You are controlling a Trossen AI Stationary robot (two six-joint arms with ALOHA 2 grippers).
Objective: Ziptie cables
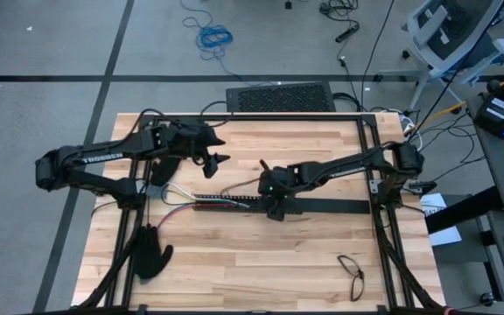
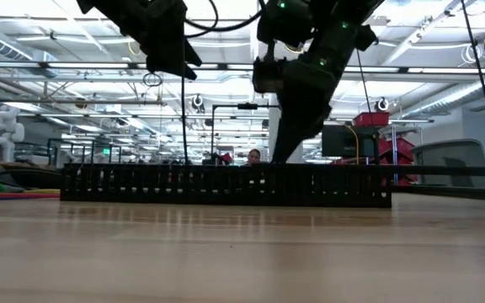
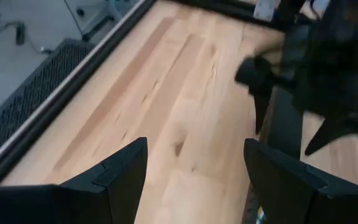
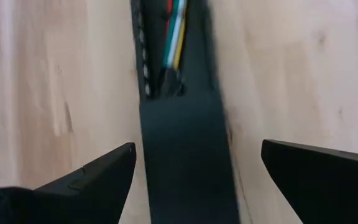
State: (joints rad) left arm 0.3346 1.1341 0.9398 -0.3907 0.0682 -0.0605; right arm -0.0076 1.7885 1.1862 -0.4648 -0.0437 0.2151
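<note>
Right wrist view: cables [image 4: 174, 31] lie ahead of the wide-apart right gripper [image 4: 194, 165].

cables [image 4: 175, 34] in slotted bar [image 1: 322, 206] mid-table, glove [image 1: 151, 251] at front-left

Red, white, green and yellow cables [image 4: 174, 31] in a black slotted bar [image 4: 185, 162].

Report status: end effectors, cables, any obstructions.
Right end effector open above slotted bar. Left end effector open, empty, raised. Cables lie in bar. No obstruction.
</note>
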